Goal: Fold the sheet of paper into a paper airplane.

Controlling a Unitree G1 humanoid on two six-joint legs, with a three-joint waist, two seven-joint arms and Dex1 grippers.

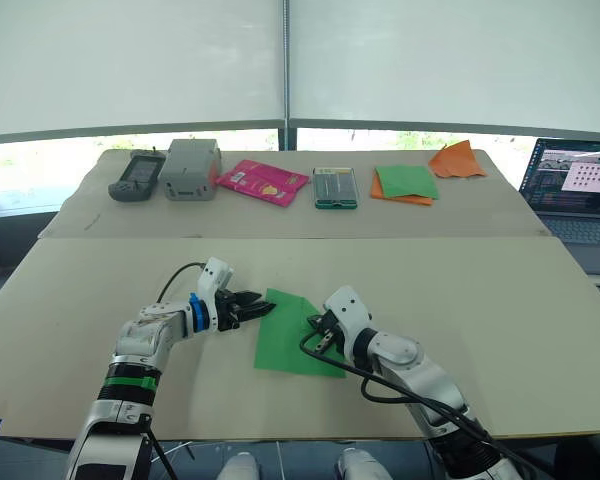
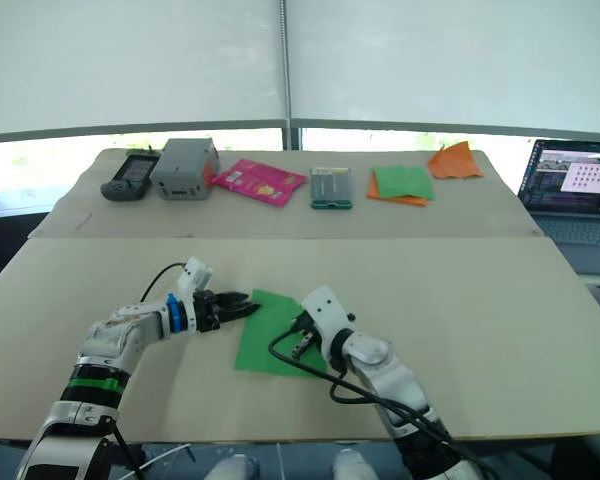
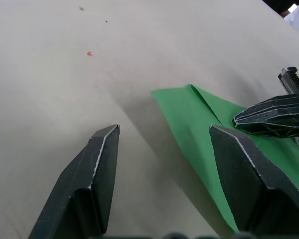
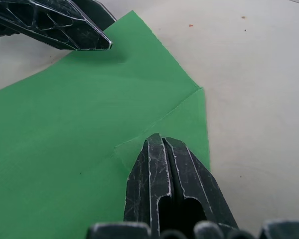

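1. Left eye view: L gripper (image 1: 263,308) lay at the left edge of the sheet of paper (image 1: 285,340), jaws apart, one finger over the green, the other over bare table (image 1: 100,290).
2. Sheet lay flat on the near table betw. both arms, one corner flap folded over.
3. R gripper (image 1: 316,322) pressed the flap, jaws together.
4. Judgement: R should pin the crease while L slides along it, w/o dragging the sheet.
5. Hard to tell: whether L's finger touched the paper; crease under R's fingers hidden.
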